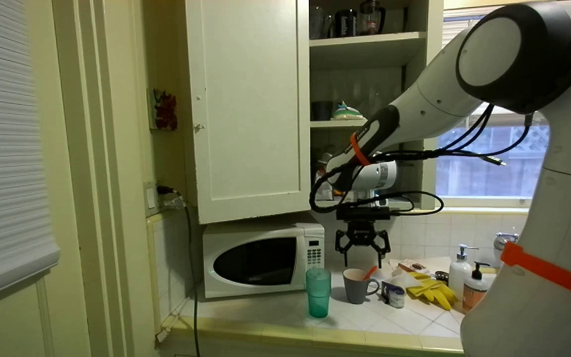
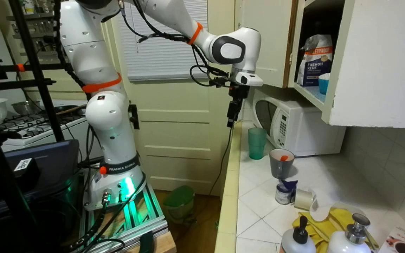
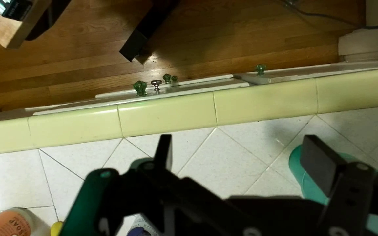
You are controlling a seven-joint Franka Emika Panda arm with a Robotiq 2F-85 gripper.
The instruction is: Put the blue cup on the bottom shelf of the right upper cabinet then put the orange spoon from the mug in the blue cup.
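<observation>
Exterior view, lower centre: tall teal plastic tumbler [image 1: 318, 295] is standing left of short grey mug [image 1: 355, 290] holding thin orange spoon [image 1: 370, 272]; black gripper [image 1: 363, 265] is hanging higher, jaws spread.

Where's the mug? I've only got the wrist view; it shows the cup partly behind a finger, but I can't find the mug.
Observer: Both exterior views show the mug on the counter, next to the cup but not touching it.
Operator: Is anything on the bottom shelf?
Observer: Yes, in an exterior view a bag stands there, with a blue dish by it.
</observation>
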